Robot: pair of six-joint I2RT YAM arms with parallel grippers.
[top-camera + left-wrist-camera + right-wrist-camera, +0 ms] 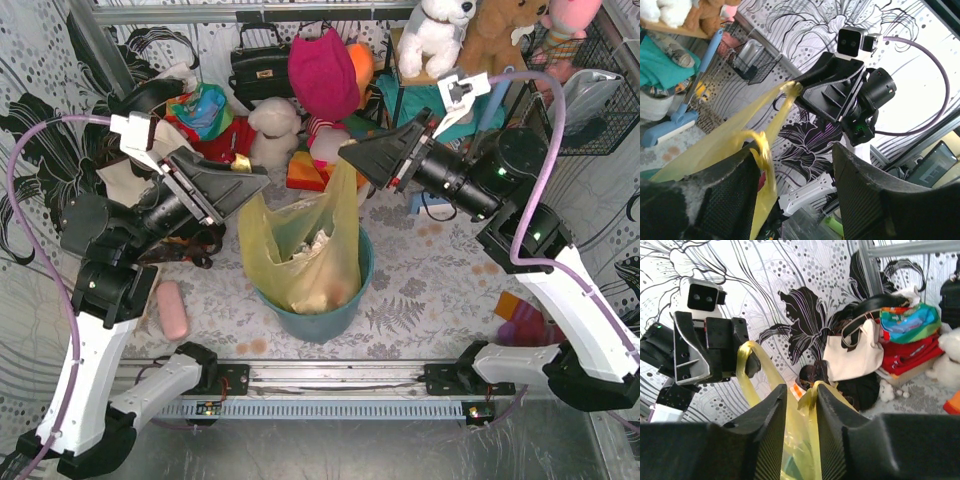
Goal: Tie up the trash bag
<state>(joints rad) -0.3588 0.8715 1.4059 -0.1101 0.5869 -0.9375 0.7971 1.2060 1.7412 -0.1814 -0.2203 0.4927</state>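
Above the round teal-blue plastic bucket where the thin translucent yellow plastic trash bag sits, my right claw pinches one handle while my left claw gapes wide, the other handle hooked over one finger, so both ears stand raised for knotting.

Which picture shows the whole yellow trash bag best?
The top view: the trash bag shows whole, standing in the blue bucket with paper inside. The two wrist views catch only its stretched handles near the jaws.
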